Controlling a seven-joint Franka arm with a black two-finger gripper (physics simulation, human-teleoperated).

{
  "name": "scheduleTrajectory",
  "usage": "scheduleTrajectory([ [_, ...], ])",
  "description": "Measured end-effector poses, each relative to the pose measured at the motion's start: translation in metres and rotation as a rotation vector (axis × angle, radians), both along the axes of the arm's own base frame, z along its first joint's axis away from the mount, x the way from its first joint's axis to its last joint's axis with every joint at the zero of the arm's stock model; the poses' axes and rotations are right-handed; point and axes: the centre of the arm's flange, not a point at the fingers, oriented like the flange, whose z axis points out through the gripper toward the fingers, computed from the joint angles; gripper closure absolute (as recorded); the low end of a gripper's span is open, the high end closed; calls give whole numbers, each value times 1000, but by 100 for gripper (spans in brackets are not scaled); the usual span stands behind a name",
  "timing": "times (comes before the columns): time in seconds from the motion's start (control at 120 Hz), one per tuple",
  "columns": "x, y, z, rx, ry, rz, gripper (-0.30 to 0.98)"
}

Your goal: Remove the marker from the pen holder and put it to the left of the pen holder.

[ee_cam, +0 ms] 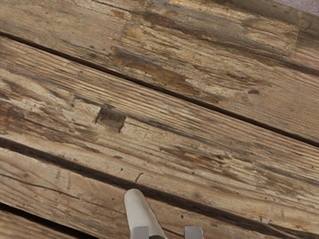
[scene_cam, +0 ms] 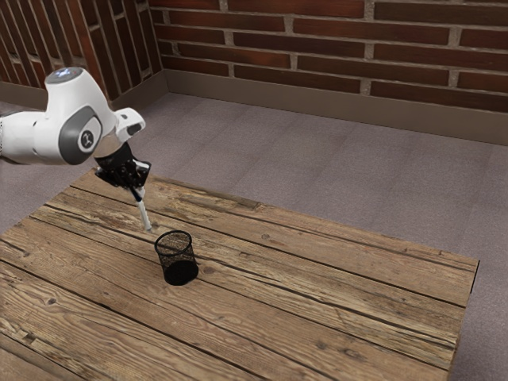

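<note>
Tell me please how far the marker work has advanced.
Done: the marker is out of the pen holder. In hand: it slants down from the gripper; whether its tip touches the table is unclear. Left: resting it left of the holder, gripper withdrawn.

Brown and tan on the plank-topped wooden bench [scene_cam: 341, 309], streaked with wavy grain, dark knots and near-black seams. Black mesh round the cylindrical pen holder [scene_cam: 176, 258], solid black at its base. Off-white along the slim, round-ended marker [scene_cam: 144, 216]. Black on the angular gripper [scene_cam: 139, 194], white with grey on the smooth jointed arm [scene_cam: 73, 101]. Reddish-brown, pale-jointed courses across the brick wall [scene_cam: 317, 40]; mauve-grey on the flat floor [scene_cam: 270, 163].
</note>
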Motion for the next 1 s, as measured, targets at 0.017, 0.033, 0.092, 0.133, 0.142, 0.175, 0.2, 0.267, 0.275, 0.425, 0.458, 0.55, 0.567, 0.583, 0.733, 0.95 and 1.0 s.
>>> scheduleTrajectory([
  [0.017,2,0,-2,1,-7,0,79],
  [0.033,3,-1,-4,3,-14,-1,79],
  [0.092,8,-5,-11,6,-38,-6,79],
  [0.133,11,-3,-19,8,-54,-1,79],
  [0.142,11,-2,-20,9,-58,2,79],
  [0.175,12,3,-21,12,-76,13,79],
  [0.2,12,8,-21,15,-90,22,79],
  [0.267,12,21,-19,23,-127,48,79],
  [0.275,12,23,-19,24,-131,51,79],
  [0.425,6,40,-25,36,-182,87,79],
  [0.458,6,41,-28,37,-190,90,79],
  [0.55,5,46,-39,39,-194,89,61],
  [0.567,5,49,-41,40,-194,91,57],
  [0.583,4,51,-42,41,-195,93,53],
  [0.733,0,63,-44,48,-185,86,26],
  [0.95,1,53,23,28,-100,29,9],
  [1.0,0,44,46,22,-80,6,7],
])
